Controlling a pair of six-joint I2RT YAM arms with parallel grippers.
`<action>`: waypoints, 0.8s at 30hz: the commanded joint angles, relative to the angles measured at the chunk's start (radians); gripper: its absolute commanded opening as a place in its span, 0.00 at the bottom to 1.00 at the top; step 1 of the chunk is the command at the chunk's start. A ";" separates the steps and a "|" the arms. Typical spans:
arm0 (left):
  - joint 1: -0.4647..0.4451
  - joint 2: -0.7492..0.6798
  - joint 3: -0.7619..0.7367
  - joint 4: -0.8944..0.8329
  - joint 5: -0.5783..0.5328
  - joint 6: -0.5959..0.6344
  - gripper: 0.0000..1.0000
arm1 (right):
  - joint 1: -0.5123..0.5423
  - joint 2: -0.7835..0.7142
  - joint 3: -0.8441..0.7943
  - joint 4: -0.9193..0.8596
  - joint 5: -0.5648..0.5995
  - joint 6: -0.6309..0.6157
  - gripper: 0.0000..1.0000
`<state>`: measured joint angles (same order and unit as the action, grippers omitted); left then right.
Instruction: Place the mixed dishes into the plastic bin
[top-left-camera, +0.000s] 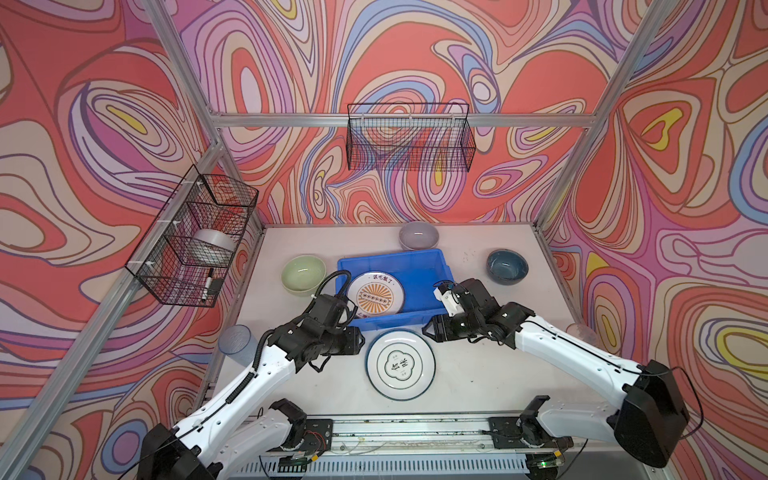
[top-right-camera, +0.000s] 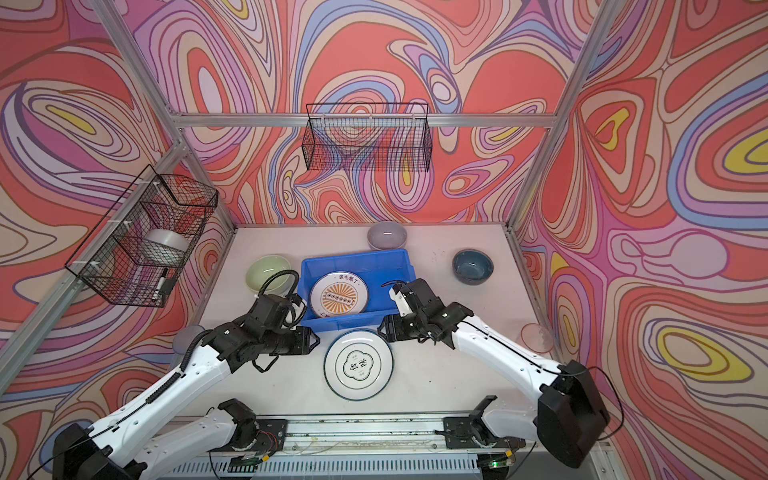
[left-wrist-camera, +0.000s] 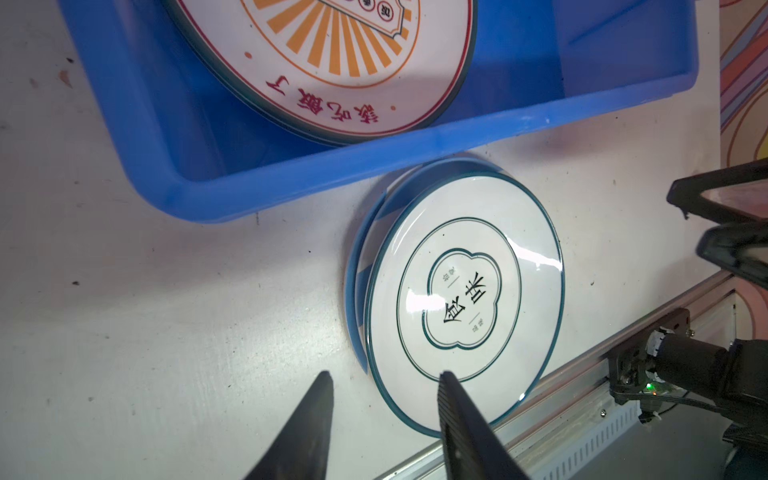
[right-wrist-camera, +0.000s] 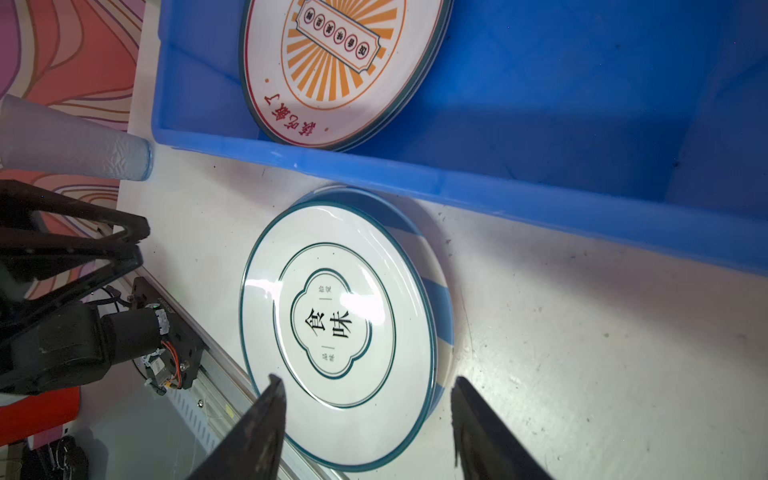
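A green-rimmed plate (top-left-camera: 400, 364) lies on the table just in front of the plastic bin (top-left-camera: 432, 266), stacked on a blue-white striped plate (right-wrist-camera: 442, 299). An orange sunburst plate (top-left-camera: 376, 297) lies inside the bin. My left gripper (top-left-camera: 361, 341) hovers at the stack's left edge and is open. In the left wrist view its jaws (left-wrist-camera: 386, 374) straddle the rim with nothing gripped. My right gripper (top-left-camera: 426, 330) is open at the stack's upper right edge, and it (right-wrist-camera: 366, 377) also straddles the rim.
A pale green bowl (top-left-camera: 303, 274), a lilac bowl (top-left-camera: 419, 235) and a teal bowl (top-left-camera: 507, 266) stand around the bin. A blue tumbler (top-left-camera: 239, 340) stands at the left table edge and a pink tumbler (top-left-camera: 584, 332) at the right. Black wire baskets (top-left-camera: 195, 237) hang on the walls.
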<state>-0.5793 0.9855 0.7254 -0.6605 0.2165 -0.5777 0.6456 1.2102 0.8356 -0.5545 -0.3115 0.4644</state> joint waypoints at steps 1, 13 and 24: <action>-0.038 0.018 -0.030 0.025 -0.037 -0.043 0.42 | 0.003 -0.035 -0.069 0.025 -0.037 0.006 0.63; -0.179 0.127 -0.059 0.064 -0.101 -0.087 0.30 | 0.003 0.003 -0.213 0.158 -0.066 0.049 0.52; -0.192 0.166 -0.090 0.091 -0.117 -0.107 0.28 | 0.003 0.058 -0.259 0.235 -0.091 0.088 0.42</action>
<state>-0.7616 1.1339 0.6483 -0.5812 0.1230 -0.6666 0.6456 1.2526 0.5903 -0.3569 -0.3920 0.5373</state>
